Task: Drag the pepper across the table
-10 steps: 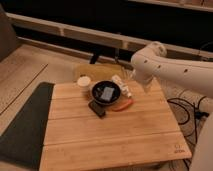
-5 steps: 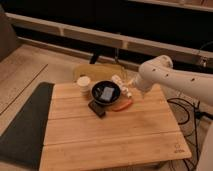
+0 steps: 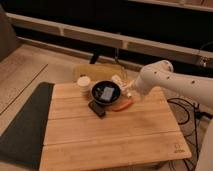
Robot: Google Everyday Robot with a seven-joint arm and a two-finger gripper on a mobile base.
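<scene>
The pepper (image 3: 121,106) is a small orange-red curved chili lying on the light wooden table (image 3: 125,137), just right of the black bowl (image 3: 105,93). My gripper (image 3: 128,93) hangs at the end of the white arm (image 3: 155,77), which reaches in from the right. The gripper is well above the table, to the right of the bowl. It does not touch the pepper.
A dark flat block (image 3: 97,108) lies in front of the bowl. A white cup (image 3: 83,83) stands to the bowl's left and a white tube (image 3: 118,80) behind it. A dark grey mat (image 3: 22,125) lies left of the table. Cables (image 3: 182,107) lie on the floor at right.
The arm has dropped a little and its elbow has swung right, bringing the gripper down closer to the pepper. The pepper and other objects have not moved.
</scene>
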